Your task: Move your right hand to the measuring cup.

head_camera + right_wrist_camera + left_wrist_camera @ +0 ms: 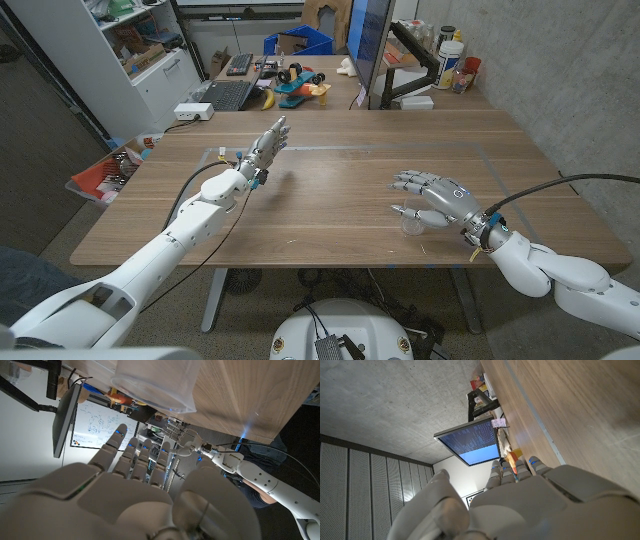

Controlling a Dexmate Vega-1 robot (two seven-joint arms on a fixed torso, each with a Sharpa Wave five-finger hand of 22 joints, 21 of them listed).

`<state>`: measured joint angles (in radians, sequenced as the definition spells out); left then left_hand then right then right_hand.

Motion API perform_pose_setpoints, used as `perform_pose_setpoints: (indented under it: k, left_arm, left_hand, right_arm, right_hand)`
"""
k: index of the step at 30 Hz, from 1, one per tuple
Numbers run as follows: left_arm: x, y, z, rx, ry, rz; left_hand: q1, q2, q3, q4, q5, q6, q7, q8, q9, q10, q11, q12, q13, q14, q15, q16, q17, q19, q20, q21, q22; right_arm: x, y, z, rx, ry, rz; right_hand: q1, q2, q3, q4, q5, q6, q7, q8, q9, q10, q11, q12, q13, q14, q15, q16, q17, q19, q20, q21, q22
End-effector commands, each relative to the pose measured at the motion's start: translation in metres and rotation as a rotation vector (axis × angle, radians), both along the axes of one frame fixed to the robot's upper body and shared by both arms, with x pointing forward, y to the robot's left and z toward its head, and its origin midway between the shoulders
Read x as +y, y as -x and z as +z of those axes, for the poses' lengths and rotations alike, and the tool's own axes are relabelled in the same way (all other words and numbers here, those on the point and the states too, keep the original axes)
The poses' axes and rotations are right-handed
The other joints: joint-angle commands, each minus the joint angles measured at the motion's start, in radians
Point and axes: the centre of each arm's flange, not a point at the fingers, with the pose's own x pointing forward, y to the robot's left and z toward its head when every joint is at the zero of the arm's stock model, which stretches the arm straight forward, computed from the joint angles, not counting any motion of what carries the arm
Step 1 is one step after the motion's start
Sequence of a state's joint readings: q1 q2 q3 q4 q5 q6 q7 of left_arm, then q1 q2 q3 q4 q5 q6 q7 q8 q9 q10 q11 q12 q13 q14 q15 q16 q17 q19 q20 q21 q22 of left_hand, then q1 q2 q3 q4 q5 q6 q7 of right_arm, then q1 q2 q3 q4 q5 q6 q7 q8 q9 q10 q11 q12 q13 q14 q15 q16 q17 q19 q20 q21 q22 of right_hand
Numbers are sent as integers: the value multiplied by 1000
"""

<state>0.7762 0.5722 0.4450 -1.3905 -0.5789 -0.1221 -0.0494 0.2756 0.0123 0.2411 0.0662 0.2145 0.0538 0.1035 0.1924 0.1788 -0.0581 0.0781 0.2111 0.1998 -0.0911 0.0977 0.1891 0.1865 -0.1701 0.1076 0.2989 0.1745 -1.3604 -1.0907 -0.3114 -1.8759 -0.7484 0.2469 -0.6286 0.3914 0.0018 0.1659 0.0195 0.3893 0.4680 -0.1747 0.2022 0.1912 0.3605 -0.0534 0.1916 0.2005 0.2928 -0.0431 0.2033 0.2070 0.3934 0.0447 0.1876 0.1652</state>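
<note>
While the right hand [432,195] hovers with its fingers spread and nothing in them, the clear measuring cup [413,224] stands on the wooden surface [330,190] just under its thumb, toward the near right part of the surface; I cannot tell whether the two touch. In the right wrist view the cup [152,385] shows close beyond the fingertips [119,430]. The left hand [262,150] is raised well apart on the far left side, fingers straight and close together, holding nothing.
</note>
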Motion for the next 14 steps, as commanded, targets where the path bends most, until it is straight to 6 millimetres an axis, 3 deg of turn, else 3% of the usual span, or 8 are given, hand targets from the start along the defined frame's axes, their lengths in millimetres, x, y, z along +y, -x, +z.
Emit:
perform_pose_setpoints:
  k: [1,14]
  left_arm:
    - [-2,2,-4,0,2,-4]
    - [0,3,-10,12,9,0]
  left_hand:
    - [-1,2,-5,-2,7,3,1,-1,4,4,-1,6,3,-5,-3,4,1,-4,2,-2,3]
    - [-2,3,-6,-3,7,4,1,-1,4,5,-1,6,3,-5,-2,4,1,-3,3,-6,3]
  right_arm:
    - [1,-2,1,10,19,-6]
    - [4,-3,0,13,20,6]
  right_hand:
    - [2,10,9,-1,-1,14,-1,1,1,5,4,5,2,3,-1,2,3,0,2,-2,4]
    - [3,14,10,-2,-3,20,-2,2,1,12,1,8,2,7,-2,5,3,-1,2,-1,4]
